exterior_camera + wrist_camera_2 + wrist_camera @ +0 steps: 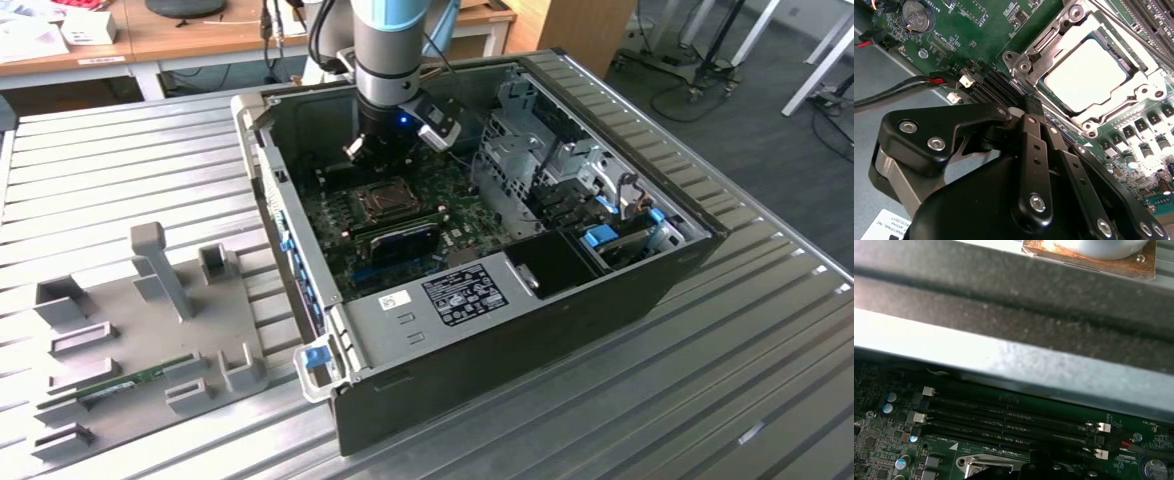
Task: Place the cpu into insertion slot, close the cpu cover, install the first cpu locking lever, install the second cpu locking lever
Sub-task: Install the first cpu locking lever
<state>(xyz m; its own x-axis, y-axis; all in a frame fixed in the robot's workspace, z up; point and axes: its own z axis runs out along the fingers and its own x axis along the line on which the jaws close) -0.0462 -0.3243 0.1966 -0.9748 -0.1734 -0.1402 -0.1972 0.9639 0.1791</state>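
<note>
The cpu [1086, 75], a pale silvery square, lies flat in the insertion slot [1021, 62] on the green board. The cpu cover [1149, 82], a silvery frame, lies down around the chip's face. A thin metal lever rod [1134, 31] runs along one side of the socket; I cannot tell whether it is latched. In the second wrist view my gripper [1034, 107] is shut with nothing in it, its tips just short of the socket's corner. In the exterior view the gripper [375, 160] hangs inside the case just behind the insertion slot [387, 200].
The open black computer case [667, 270] lies on a ribbed metal table [107, 170]. Long black memory slots [1009, 417] sit beside the socket, under the case wall [1004, 360]. Drive cages [561, 160] fill the exterior view's right. A grey fixture tray [147, 320] lies at the left.
</note>
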